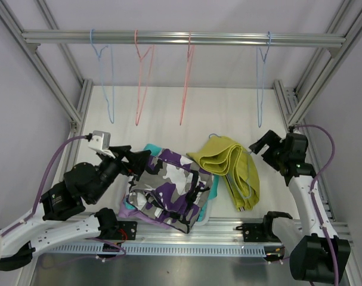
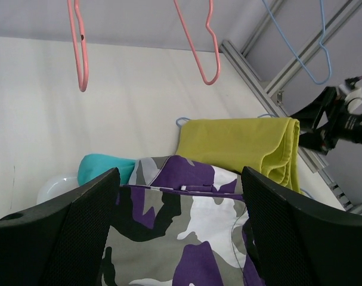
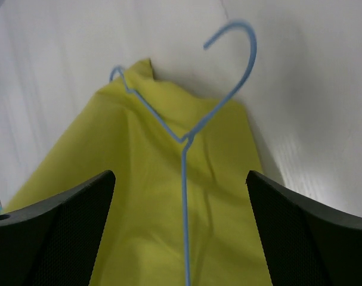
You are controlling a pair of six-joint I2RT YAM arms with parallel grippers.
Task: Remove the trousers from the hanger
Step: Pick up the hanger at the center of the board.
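Only the overhead view takes in the whole heap. The camouflage trousers point(image 1: 169, 190) lie on top at the near middle of the surface point(image 1: 228, 113). The mustard yellow trousers point(image 1: 228, 164) touch them on the right, and four bare hangers point(image 1: 185, 77) dangle from the far rail point(image 1: 181, 39).

Only the right wrist view shows clearly a blue wire hanger point(image 3: 183, 149) lying on the yellow cloth, its hook reaching past the far edge. Whether it passes through the folds I cannot tell.

The lilac trousers point(image 1: 130, 210) and teal trousers point(image 2: 103, 167) are mostly buried, showing only edges.

The left end effector point(image 1: 140, 161) comes in high from the left at the camouflage pair's far-left corner. Its fingers are spread apart and grip nothing. The right end effector point(image 1: 259, 145) points left toward the yellow pair's far end, also spread and empty.
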